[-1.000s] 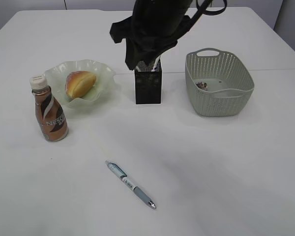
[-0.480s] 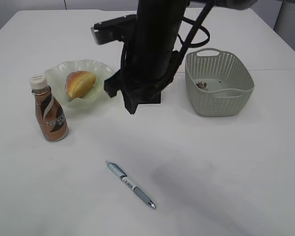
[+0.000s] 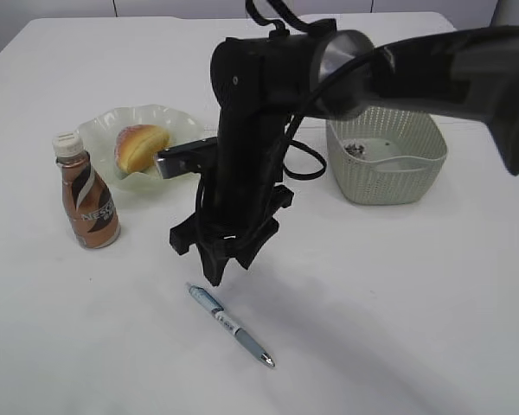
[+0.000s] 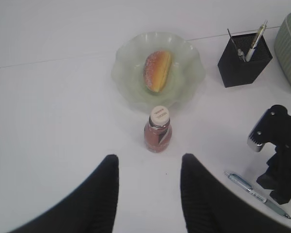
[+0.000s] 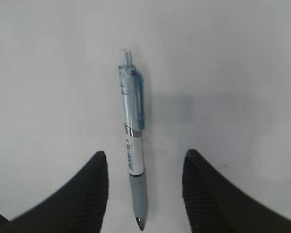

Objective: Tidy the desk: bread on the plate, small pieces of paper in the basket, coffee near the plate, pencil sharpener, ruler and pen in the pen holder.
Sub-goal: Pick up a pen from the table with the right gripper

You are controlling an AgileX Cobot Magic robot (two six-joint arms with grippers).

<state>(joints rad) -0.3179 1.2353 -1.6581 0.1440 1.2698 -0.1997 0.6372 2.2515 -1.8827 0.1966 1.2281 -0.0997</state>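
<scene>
one item is left loose: the pen (image 3: 231,325) lies on the near table (image 3: 398,328). bread (image 3: 140,146) sits on the plate (image 3: 183,125), coffee (image 3: 86,192) beside it, paper scraps in the basket (image 3: 386,187). since the earlier frame, the right gripper (image 3: 227,265) has moved from the pen holder (image 4: 245,59) to just above the pen, jaws spread, empty. the left gripper (image 4: 149,184) hangs open, empty.

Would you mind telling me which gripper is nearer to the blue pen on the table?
The right gripper: its open fingers straddle the blue pen from just above. The left gripper is off to the side, high over the table.
</scene>
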